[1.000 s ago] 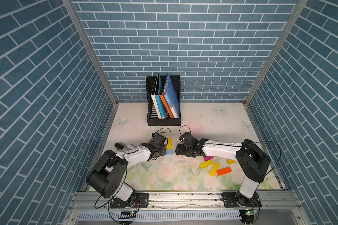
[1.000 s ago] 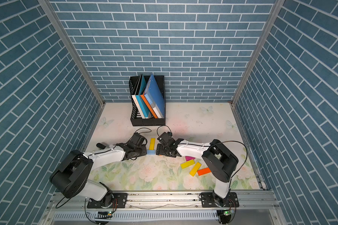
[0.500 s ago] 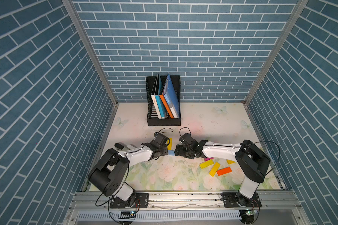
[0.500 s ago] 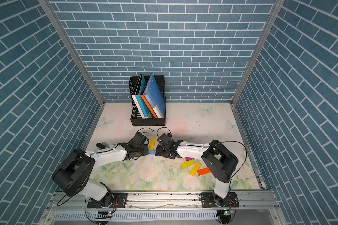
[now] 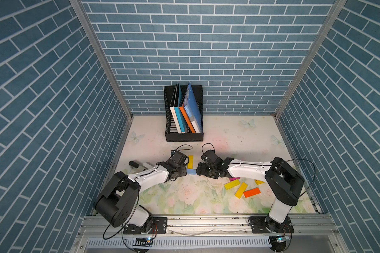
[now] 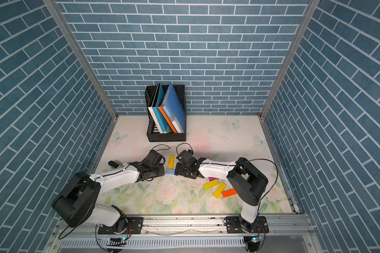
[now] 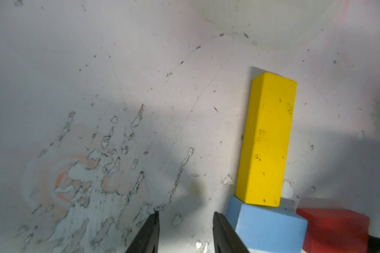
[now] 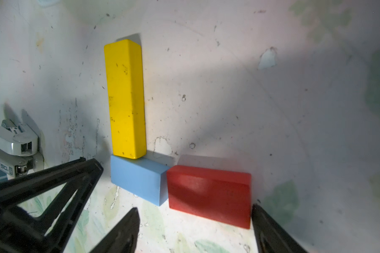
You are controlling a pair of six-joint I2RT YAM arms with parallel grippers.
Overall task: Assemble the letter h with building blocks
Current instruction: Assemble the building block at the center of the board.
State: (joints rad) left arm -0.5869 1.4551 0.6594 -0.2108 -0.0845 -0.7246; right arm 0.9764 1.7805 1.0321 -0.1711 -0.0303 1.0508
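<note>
A long yellow block (image 5: 190,161) lies flat with a light blue block (image 5: 191,172) butting its near end, shown in both top views, the yellow block (image 6: 171,161) among them. The right wrist view adds a red block (image 8: 208,192) touching the blue block (image 8: 138,179) on its other side. My left gripper (image 7: 185,215) sits beside the blue block (image 7: 265,227), jaws slightly apart with only bare mat between them. My right gripper (image 8: 194,210) is open, and one of its fingers stands just off the red block's far end. Both grippers meet at the blocks, the left gripper (image 5: 183,173) facing the right gripper (image 5: 199,172).
Loose blocks lie near the right arm's base: three yellow (image 5: 231,184), one orange (image 5: 252,192) and a part-hidden magenta (image 5: 234,179). A black file rack (image 5: 183,137) with books stands at the back. A small black cylinder (image 5: 133,163) lies at the left edge.
My left gripper has crept left, away from the blue block and its jaws have parted a little. My right gripper has edged left and narrowed slightly.
</note>
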